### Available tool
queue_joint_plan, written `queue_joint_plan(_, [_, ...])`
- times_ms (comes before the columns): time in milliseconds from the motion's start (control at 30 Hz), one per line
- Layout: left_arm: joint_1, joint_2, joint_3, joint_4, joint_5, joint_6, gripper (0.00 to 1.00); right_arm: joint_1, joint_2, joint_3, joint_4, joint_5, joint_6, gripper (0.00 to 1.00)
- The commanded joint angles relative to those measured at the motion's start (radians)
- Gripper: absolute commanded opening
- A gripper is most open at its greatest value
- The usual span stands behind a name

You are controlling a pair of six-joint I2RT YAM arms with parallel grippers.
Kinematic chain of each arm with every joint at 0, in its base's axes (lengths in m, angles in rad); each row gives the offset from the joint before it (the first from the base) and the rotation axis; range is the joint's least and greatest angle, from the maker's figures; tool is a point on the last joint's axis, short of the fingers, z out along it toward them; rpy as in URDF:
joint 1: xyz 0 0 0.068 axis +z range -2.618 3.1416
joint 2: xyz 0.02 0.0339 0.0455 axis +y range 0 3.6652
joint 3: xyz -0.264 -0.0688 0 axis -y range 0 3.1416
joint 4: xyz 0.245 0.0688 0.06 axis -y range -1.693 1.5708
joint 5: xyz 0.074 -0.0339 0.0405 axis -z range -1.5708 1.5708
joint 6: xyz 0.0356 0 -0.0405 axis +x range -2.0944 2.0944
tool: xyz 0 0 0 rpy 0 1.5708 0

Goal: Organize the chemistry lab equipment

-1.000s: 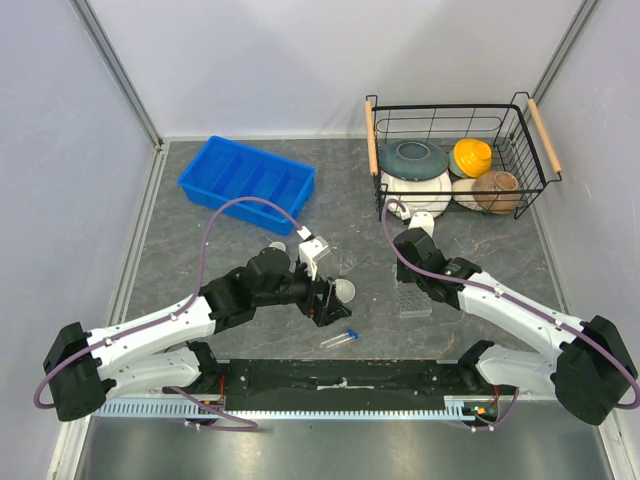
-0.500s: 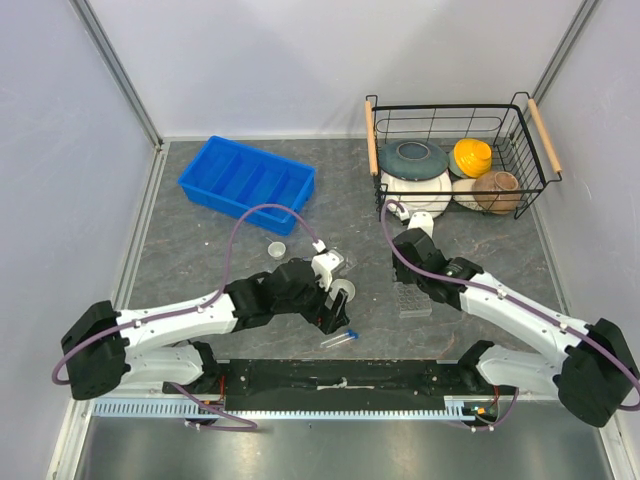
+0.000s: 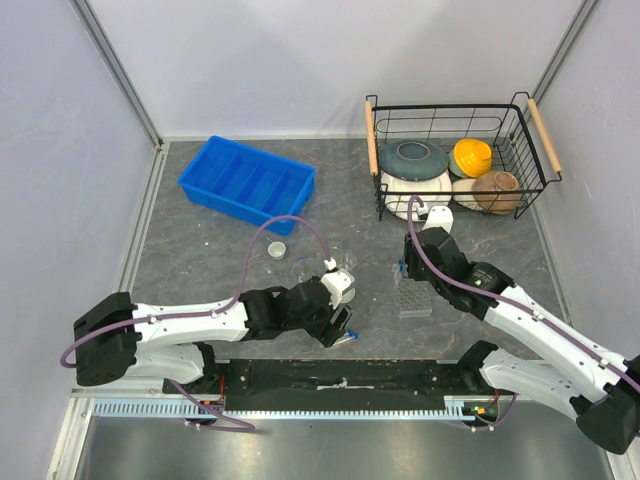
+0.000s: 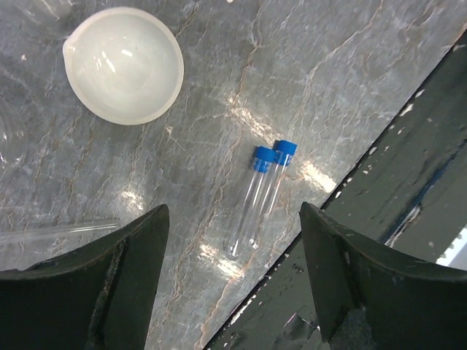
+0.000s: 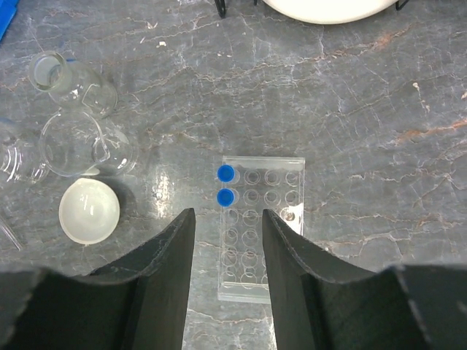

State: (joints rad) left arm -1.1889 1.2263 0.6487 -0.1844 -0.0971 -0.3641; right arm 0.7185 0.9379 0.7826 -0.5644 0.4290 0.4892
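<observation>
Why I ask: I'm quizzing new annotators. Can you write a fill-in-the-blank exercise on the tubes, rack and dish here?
The clear tube rack holds ____ blue-capped tubes upright.
The loose tubes on the table lie side by ____.
The white round dish is ____ inside.
Missing words: two; side; empty.

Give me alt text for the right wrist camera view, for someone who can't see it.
Seen from above, the open right gripper hovers over a clear plastic tube rack on the grey marbled table, with two blue-capped tubes standing in the rack's left column. To the left sit a white round dish and clear glass beakers.
</observation>
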Motion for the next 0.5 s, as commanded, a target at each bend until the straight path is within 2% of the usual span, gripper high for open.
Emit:
queue_joint_plan(0, [-0.040,0.030,-0.003,-0.010,-0.115,-0.012,0.79,0.010,-0.039,0.021,-0.040,0.027,0.003,0.48])
queue_joint_plan(467, [-0.061,0.111,-0.024,-0.010,-0.193,-0.068,0.73,0.016,-0.087,0.014,-0.071,0.027,0.019,0.48])
